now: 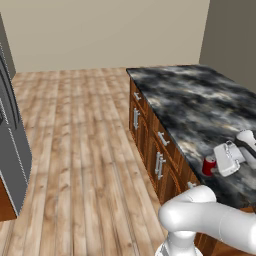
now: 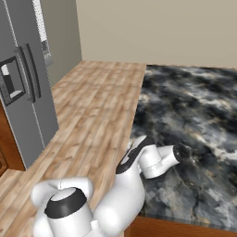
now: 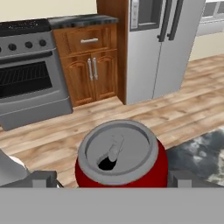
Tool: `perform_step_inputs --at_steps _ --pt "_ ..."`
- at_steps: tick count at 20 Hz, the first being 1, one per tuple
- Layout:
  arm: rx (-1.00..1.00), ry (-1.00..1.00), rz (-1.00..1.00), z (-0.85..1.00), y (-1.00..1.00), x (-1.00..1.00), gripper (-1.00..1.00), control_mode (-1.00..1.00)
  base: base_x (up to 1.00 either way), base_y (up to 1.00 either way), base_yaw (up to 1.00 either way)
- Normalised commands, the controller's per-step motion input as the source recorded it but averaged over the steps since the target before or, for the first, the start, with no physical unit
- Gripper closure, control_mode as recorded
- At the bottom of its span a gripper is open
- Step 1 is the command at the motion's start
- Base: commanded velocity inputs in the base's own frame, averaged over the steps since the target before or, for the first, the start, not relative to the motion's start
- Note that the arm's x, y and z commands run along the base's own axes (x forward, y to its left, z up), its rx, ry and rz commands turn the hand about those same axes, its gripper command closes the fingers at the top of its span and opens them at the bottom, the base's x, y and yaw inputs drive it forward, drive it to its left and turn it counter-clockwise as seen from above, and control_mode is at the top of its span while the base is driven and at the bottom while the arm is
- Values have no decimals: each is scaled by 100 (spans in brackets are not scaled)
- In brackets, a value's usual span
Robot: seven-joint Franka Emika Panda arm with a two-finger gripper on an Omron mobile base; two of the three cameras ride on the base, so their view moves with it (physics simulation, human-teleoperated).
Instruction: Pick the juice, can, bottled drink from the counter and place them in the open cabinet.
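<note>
Hand view shows the tool (image 3: 111, 179) spread wide around the red can (image 3: 121, 155) near the counter (image 1: 200, 105) edge; a skewed closure could topple it floorward.

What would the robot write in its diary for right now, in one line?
stage: grasping can | gripper: one finger either side of can, closure unclear | can: upright near counter edge | fridge across the floor

Kitchen: stove (image 3: 30, 65), fridge (image 3: 162, 43), marbled counter (image 1: 200, 100).
</note>
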Motion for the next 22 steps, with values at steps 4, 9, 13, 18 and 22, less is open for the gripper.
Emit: perform_step_inputs --at_steps 4,9,13,18,22 --pt "0 2 0 0 0 5 -100 -100 0 0 0" --pt "0 0 0 0 0 0 100 -100 0 0 0" --pt "0 0 0 0 0 0 100 -100 0 0 0" --pt "0 4 -6 4 -1 0 100 -100 0 0 0" --pt "-2 20 -28 37 -5 9 100 -100 0 0 0"
